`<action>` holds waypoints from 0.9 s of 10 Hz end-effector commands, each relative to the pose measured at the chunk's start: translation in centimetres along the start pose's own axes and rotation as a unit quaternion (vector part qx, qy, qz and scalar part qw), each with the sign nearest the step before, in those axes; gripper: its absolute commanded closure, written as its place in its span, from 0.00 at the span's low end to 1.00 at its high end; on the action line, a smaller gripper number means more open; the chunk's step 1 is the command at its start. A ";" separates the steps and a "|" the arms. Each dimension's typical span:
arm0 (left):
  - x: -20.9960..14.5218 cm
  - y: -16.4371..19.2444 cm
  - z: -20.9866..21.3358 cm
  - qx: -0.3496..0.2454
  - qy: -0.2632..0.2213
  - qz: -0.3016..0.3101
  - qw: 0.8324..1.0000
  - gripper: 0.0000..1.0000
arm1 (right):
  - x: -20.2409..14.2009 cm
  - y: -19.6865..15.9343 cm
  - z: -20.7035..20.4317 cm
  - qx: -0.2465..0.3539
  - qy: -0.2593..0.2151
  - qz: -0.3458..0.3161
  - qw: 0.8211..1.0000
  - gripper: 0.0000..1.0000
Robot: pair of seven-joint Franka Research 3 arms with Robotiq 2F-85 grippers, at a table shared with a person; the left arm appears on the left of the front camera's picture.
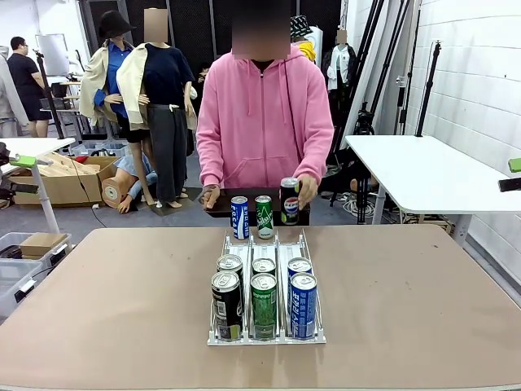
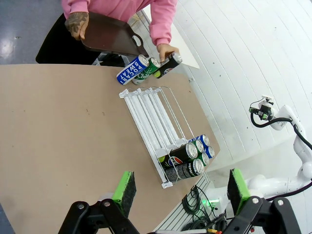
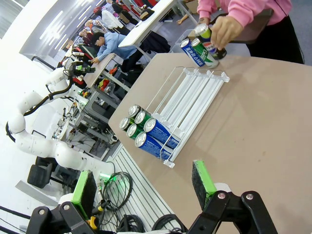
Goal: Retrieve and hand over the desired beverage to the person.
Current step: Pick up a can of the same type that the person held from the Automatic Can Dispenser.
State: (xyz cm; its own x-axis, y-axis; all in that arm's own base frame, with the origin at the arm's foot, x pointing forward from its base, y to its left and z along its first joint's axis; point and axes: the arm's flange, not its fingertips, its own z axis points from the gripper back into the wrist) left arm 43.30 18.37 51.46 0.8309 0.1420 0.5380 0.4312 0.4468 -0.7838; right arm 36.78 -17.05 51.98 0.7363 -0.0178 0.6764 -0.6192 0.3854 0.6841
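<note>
The left claw (image 2: 181, 189) and right claw (image 3: 144, 187) are wide open, empty. The person (image 1: 264, 114) holds a black can (image 1: 289, 200) at the rack's (image 1: 269, 242) far end. Best to grab its match from the near cans (image 1: 264, 303), gently.

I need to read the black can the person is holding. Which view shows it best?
The front view: the black Pepsi can stands upright, logo facing the camera, in the person's hand. The left wrist view shows it small and sideways; in the right wrist view the hand partly covers it.
</note>
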 end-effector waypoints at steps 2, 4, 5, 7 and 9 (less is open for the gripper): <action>0.0 -0.2 0.2 -0.002 -0.003 0.001 1.000 0.00 | 0.0 -0.1 0.1 0.005 -0.001 0.006 1.000 0.00; 0.0 -0.2 0.2 -0.002 -0.003 0.001 1.000 0.00 | 0.0 -0.1 0.1 0.005 -0.001 0.006 1.000 0.00; 0.0 -0.2 0.2 -0.002 -0.003 0.001 1.000 0.00 | 0.0 -0.1 0.1 0.005 -0.001 0.006 1.000 0.00; 0.0 -0.2 0.2 -0.002 -0.003 0.001 1.000 0.00 | 0.0 -0.1 0.1 0.005 -0.001 0.006 1.000 0.00; 0.0 -0.2 0.2 -0.002 -0.003 0.001 1.000 0.00 | 0.0 -0.1 0.1 0.005 -0.001 0.006 1.000 0.00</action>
State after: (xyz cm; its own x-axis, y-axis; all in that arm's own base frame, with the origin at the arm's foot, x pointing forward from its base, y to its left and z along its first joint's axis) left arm 43.30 18.37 51.46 0.8309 0.1420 0.5380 0.4312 0.4468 -0.7838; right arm 36.78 -17.06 51.98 0.7363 -0.0178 0.6765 -0.6192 0.3854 0.6841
